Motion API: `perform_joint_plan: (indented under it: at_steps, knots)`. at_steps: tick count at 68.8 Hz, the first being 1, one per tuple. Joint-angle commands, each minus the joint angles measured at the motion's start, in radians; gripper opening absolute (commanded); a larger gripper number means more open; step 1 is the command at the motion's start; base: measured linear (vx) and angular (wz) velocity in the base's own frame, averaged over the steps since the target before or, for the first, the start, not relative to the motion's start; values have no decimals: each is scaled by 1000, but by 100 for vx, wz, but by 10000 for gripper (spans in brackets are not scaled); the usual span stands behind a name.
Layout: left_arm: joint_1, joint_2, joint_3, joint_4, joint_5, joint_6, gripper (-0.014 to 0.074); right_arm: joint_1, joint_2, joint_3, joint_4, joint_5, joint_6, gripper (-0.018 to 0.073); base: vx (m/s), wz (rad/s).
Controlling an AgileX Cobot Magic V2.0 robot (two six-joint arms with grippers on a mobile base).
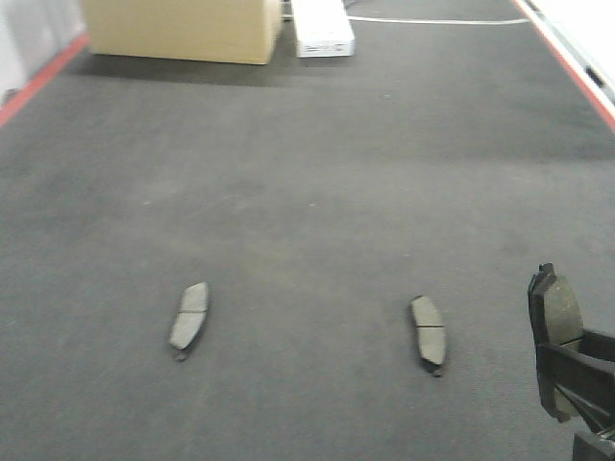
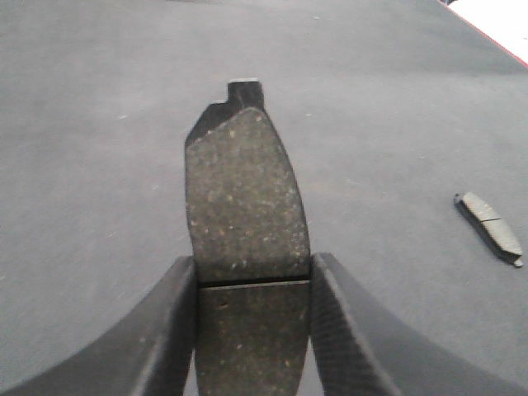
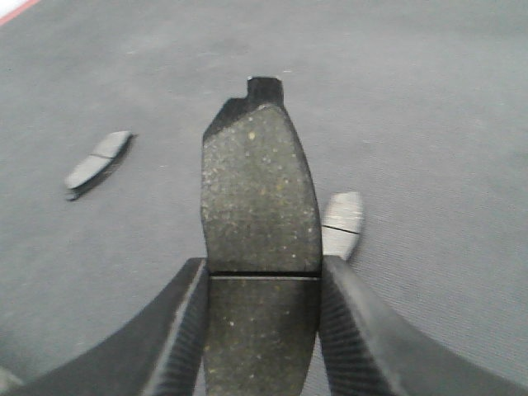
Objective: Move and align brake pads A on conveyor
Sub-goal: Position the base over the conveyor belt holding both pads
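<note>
Both grippers are gripping a brake pad each right now: the left gripper [image 2: 252, 285] is pinching a pad [image 2: 243, 194] between its fingers, the right gripper [image 3: 262, 285] is doing the same with another pad [image 3: 260, 194], and two more pads [image 1: 189, 316] [image 1: 429, 331] are lying flat and well apart on the conveyor [image 1: 317, 192]. Nothing's sitting between them. Only the front view is showing the tan box [image 1: 181, 29] and white box [image 1: 322, 27] at the far end, print unreadable.
</note>
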Motion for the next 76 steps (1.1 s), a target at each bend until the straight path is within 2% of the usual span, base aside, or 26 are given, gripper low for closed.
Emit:
perform_joint_plan:
  at_steps: [1, 76]
  knots:
    - [-4, 3, -30, 5, -92, -1, 146, -2, 2, -31, -11, -88, -6, -10, 7, -27]
    - [-4, 3, -30, 5, -96, -1, 146, -2, 2, -31, -11, -89, -6, -9, 1, -3]
